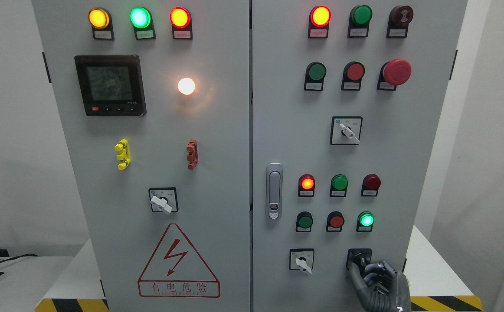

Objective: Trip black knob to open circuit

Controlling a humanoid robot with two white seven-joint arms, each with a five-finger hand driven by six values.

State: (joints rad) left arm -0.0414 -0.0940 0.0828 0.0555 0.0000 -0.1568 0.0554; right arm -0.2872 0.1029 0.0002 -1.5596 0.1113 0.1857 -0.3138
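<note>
The black knob (359, 257) sits in a black square plate at the lower right of the grey cabinet's right door (408, 164). My right hand (360, 265), dark and gloved, comes up from the bottom edge. Its fingers (354, 272) are curled onto the knob and cover most of it, so the knob's pointer position is hidden. My left arm does not show.
A white-handled selector switch (302, 261) sits just left of the knob, under rows of lamps and push buttons. A lit green lamp (366, 219) is right above the knob. The door latch (273, 190), red emergency stop (396, 72), left-door meter (110, 85) and warning sign (178, 262) are farther away.
</note>
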